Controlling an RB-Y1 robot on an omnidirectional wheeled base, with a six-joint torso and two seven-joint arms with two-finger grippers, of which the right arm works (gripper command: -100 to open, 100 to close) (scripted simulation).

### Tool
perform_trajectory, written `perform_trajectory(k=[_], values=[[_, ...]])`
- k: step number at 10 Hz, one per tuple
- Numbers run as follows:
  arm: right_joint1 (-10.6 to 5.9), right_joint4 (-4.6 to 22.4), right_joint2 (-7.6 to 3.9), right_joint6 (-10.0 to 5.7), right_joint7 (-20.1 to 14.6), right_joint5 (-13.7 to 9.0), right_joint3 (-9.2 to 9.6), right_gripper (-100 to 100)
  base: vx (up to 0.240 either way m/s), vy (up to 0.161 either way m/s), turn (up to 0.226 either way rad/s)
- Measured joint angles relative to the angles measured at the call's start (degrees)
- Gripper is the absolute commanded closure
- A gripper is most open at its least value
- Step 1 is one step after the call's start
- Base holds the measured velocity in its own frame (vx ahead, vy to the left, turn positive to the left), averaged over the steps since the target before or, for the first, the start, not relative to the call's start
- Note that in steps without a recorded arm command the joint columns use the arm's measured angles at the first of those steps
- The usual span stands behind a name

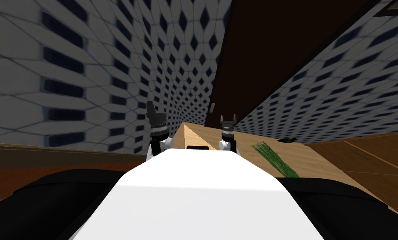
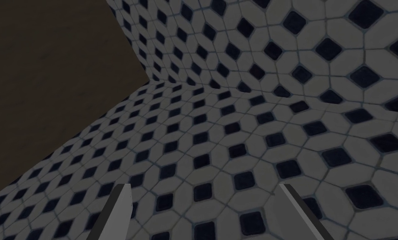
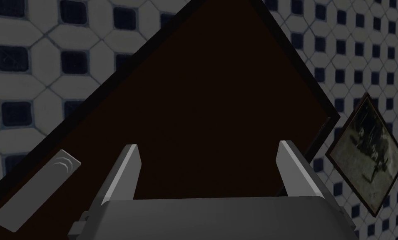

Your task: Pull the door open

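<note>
The door (image 1: pixel 277 46), a plain dark brown slab, stood shut in the tiled wall (image 1: pixel 90 62) straight ahead of the robot. Its face was turned toward the grippers. Its long axis ran floor to ceiling, and the lean it showed in the head view belonged to the camera. A grey handle (image 3: pixel 33 189) sat close against one long edge of the door, with its own length running along that edge. This looked like the latch side, so the hinges were probably on the opposite edge, nearer the framed picture (image 3: pixel 366 154) hanging on the wall.

The right gripper (image 3: pixel 210 166) was raised and aimed at the bare middle of the door, apart from it. Its fingers (image 3: pixel 129 166) were spread wide and held nothing. That suited an approach, since the claw has to be open to close around the handle. It pointed well to one side of the handle, though, so it would have to shift toward the latch edge first.

The left gripper (image 1: pixel 154 111) was held up beside the right one, clear of the door, also spread and empty. It seemed parked out of the way.

The pull had not begun.
</note>
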Motion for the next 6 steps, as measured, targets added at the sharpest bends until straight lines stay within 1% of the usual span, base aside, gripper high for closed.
perform_trajectory(k=[2, 4, 6], values=[[-0.84, 2.33, -0.62, 0.05, -1.59, -2.12, 0.29, -100, 0.103, 0.012, -0.006], [-1.37, 3.58, -1.20, 0.85, -3.08, -4.35, 0.51, -100, 0.097, 0.013, -0.007], [-2.13, 5.68, -1.80, 1.09, -4.69, -6.53, 0.84, -100, 0.105, 0.004, -0.004]])
